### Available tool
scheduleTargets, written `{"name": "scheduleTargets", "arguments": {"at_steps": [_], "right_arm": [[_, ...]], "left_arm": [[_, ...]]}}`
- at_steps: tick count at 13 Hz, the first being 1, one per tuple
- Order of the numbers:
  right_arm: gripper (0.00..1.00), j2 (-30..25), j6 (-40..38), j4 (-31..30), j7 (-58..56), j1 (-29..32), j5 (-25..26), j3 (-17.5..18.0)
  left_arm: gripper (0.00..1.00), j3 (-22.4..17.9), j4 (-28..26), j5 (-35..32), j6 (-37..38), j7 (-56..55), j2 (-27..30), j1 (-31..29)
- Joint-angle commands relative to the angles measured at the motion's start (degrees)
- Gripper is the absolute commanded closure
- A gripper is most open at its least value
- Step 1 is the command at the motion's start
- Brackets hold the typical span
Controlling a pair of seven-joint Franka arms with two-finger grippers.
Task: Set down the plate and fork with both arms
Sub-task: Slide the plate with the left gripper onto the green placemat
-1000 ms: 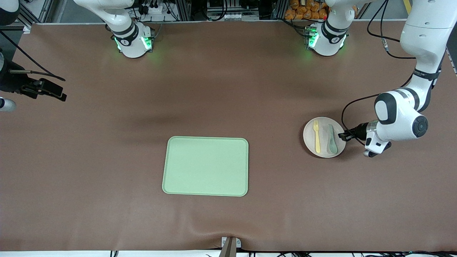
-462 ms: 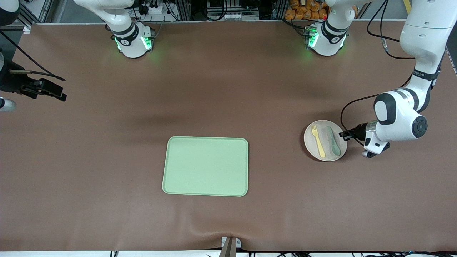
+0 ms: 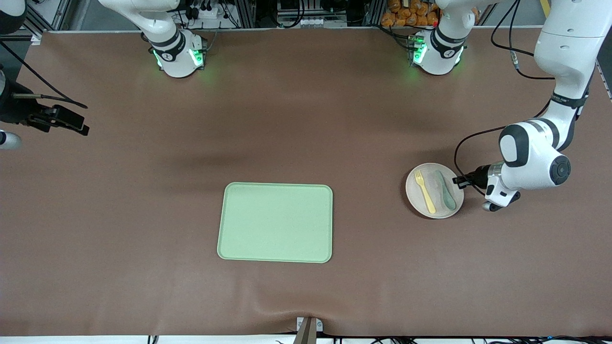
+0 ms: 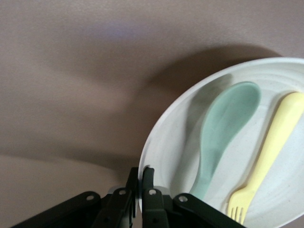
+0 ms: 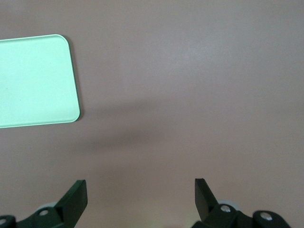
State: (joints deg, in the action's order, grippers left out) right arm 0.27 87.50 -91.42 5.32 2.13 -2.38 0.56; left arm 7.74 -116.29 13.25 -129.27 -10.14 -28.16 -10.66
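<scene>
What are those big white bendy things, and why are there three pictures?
They are two robot arms bolted to a brown table. One picture looks down from a high camera; the other two come from little cameras on each arm's wrist. On the table lies a green tray. Toward the left arm's end is a round plate carrying a yellow fork and a green spoon. The left gripper pinches the plate's rim; in its wrist picture the plate rests on the table, with a shadow beside it. The right gripper waits open, holding nothing, above bare table.
</scene>
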Motion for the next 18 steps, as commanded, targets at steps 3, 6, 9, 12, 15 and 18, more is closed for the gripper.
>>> {"name": "scheduleTargets", "arguments": {"at_steps": [3, 6, 9, 12, 15, 18], "right_arm": [[0.00, -0.2, -0.4, 0.0, 0.0, 0.9, -0.9, 0.6], [0.00, -0.2, -0.4, 0.0, 0.0, 0.9, -0.9, 0.6], [0.00, -0.1, -0.4, 0.0, 0.0, 0.9, -0.9, 0.6], [0.00, -0.1, -0.5, 0.0, 0.0, 0.9, -0.9, 0.6], [0.00, -0.1, -0.4, 0.0, 0.0, 0.9, -0.9, 0.6], [0.00, -0.1, -0.4, 0.0, 0.0, 0.9, -0.9, 0.6]], "left_arm": [[1.00, 2.8, 2.5, 4.1, -0.7, 0.7, -0.3, -0.4], [1.00, 6.1, 4.6, 4.9, -0.6, 0.5, 0.1, -0.3], [1.00, 9.0, 9.0, 4.4, 1.0, 0.2, -0.3, 1.2], [1.00, 9.9, 15.0, 4.4, 4.4, -0.6, -2.6, 6.0], [1.00, 9.9, 20.7, 4.5, 5.9, -1.2, -5.8, 11.4], [1.00, 9.9, 28.3, 4.6, 5.9, -9.9, -10.4, 18.5]]}}
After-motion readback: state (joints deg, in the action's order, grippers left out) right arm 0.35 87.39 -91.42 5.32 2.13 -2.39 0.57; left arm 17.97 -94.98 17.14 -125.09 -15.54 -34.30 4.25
